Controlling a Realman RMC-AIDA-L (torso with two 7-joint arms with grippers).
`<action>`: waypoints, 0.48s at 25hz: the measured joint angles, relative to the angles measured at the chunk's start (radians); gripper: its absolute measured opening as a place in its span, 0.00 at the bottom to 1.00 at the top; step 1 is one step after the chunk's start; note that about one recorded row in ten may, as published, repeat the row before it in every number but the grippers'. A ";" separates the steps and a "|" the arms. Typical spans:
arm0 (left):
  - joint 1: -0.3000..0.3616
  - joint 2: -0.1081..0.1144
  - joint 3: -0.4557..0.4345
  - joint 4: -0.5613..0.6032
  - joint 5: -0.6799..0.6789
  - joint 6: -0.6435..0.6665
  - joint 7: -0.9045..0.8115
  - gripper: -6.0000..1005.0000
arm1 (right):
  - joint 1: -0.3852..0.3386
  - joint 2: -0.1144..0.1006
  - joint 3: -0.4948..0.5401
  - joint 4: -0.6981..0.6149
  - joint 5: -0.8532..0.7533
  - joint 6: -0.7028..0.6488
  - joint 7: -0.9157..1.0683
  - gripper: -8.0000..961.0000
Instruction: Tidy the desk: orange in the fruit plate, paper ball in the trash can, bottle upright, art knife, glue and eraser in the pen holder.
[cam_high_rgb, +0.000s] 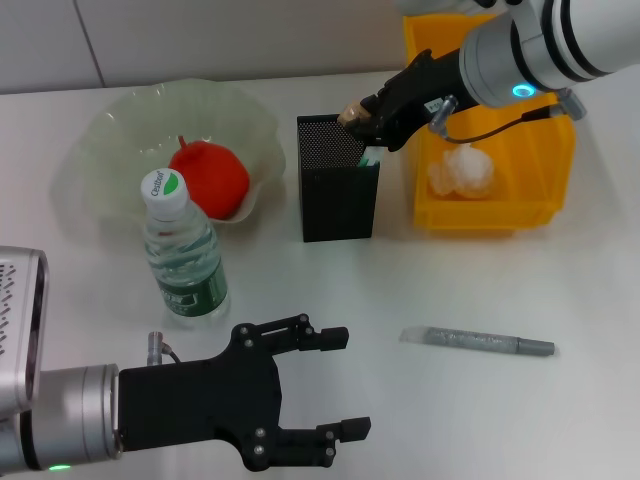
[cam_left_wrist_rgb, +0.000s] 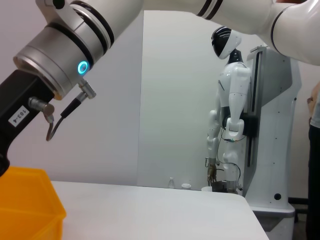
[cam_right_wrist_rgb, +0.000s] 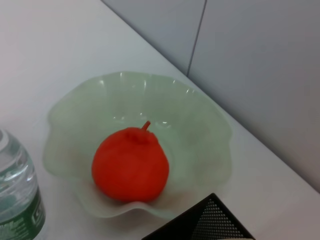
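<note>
The orange (cam_high_rgb: 210, 178) (cam_right_wrist_rgb: 131, 164) lies in the pale green fruit plate (cam_high_rgb: 110, 130) (cam_right_wrist_rgb: 200, 125). In front of the plate the bottle (cam_high_rgb: 183, 250) (cam_right_wrist_rgb: 17, 200) stands upright. The paper ball (cam_high_rgb: 462, 172) rests in the yellow trash can (cam_high_rgb: 545, 170). My right gripper (cam_high_rgb: 365, 128) hovers over the black mesh pen holder (cam_high_rgb: 337, 195) (cam_right_wrist_rgb: 210, 222), shut on a small tan thing; a separate green-white thing stands in the holder at the rim, seemingly the glue (cam_high_rgb: 371, 155). The grey art knife (cam_high_rgb: 478, 341) lies on the table. My left gripper (cam_high_rgb: 335, 385) is open near the front edge. No eraser shows plainly.
The white table runs from the knife to the front edge. In the left wrist view my right arm (cam_left_wrist_rgb: 65, 55) reaches over the yellow can's corner (cam_left_wrist_rgb: 25, 205), and a white humanoid robot (cam_left_wrist_rgb: 230, 110) stands beyond the table's far edge.
</note>
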 joint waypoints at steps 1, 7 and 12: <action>0.000 0.000 0.000 0.000 0.000 0.000 0.000 0.80 | 0.000 0.000 -0.004 -0.003 0.001 -0.002 -0.001 0.32; 0.002 0.000 0.000 -0.001 0.000 0.001 0.000 0.80 | -0.002 0.001 -0.040 -0.012 0.003 -0.028 -0.005 0.33; 0.003 0.000 0.000 -0.002 0.000 0.001 0.000 0.80 | -0.004 0.002 -0.038 0.024 0.003 -0.019 0.010 0.37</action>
